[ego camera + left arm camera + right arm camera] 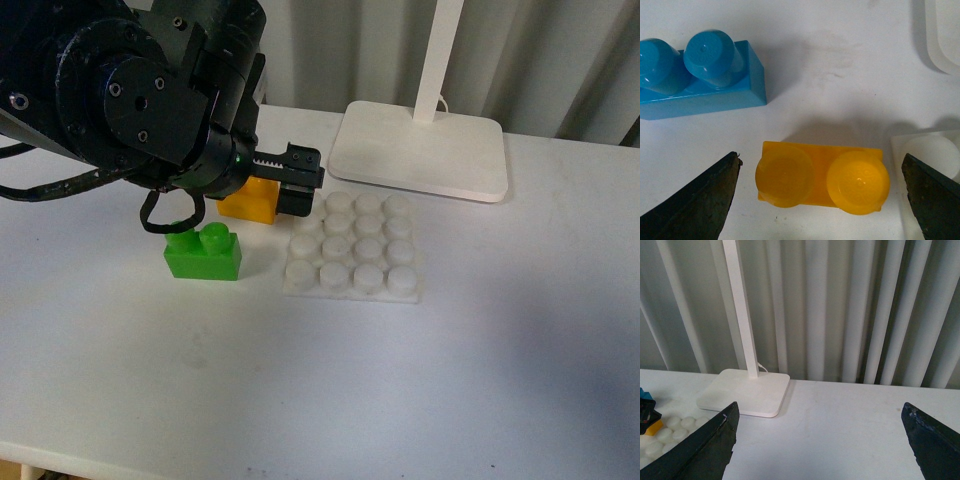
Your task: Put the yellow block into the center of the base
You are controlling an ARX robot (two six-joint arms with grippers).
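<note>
A: What do we count on the desk?

B: We count three bricks: one yellow block, one green brick and one blue brick. There is also one base with sixteen studs in four rows of four, and one lamp foot with its pole.

A: Where do we see the yellow block?

B: It lies flat on the desk, studs up, just beside the base's far left corner, with a thin strip of desk between them. The blue brick sits apart from it, and the green one is nearer to us, left of the base.

A: And our grippers?

B: Our left gripper is spread wide over the yellow block, one finger off each short end, neither touching it. Our right gripper is also spread wide, with nothing between its fingers.

A: What room do we have?

B: We see broad white desk from the base to the near edge and out to the right. The lamp foot stands close behind the base.
</note>
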